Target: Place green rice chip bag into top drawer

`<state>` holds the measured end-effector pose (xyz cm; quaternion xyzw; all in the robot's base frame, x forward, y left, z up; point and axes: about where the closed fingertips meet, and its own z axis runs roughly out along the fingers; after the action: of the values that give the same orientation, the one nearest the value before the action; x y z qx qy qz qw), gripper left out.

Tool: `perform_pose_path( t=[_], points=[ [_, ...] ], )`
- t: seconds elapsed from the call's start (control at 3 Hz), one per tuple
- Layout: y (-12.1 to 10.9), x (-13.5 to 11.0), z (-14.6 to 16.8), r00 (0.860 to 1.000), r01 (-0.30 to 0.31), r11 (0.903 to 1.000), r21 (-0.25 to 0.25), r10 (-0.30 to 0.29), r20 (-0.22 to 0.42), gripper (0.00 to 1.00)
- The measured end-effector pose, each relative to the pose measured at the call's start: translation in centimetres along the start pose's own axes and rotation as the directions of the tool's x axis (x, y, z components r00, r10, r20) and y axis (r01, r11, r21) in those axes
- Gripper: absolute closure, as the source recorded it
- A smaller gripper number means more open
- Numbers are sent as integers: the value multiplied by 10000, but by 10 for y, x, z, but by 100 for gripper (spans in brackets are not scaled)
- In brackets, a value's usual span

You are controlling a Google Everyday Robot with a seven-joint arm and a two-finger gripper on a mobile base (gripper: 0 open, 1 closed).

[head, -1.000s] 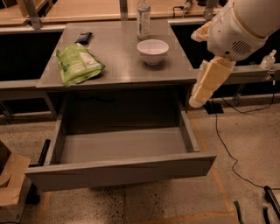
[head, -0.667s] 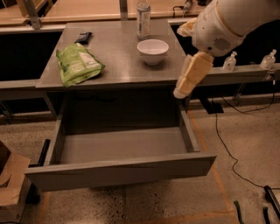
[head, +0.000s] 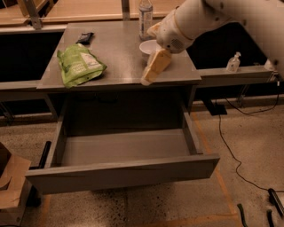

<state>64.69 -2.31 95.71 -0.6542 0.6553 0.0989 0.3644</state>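
Green rice chip bag (head: 80, 65) lies on the grey desk (head: 120, 57), left side, with the top drawer (head: 124, 170) pulled open at its 6 o'clock. Gripper (head: 147, 79) hangs at the bag's 3 o'clock, above the desk's front edge, well apart. It is wide open.

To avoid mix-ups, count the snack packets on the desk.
2. The green rice chip bag lies left on the desk; a black packet sits behind it. The end effector hangs over the desk's right front; the arm may hide others.
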Motion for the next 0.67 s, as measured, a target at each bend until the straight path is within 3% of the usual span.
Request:
perform_pose_path(
  t=[0.67],
  points=[
    [-2, 0, 9, 10000, -18, 10000, -89, 18, 84, 0]
  ],
)
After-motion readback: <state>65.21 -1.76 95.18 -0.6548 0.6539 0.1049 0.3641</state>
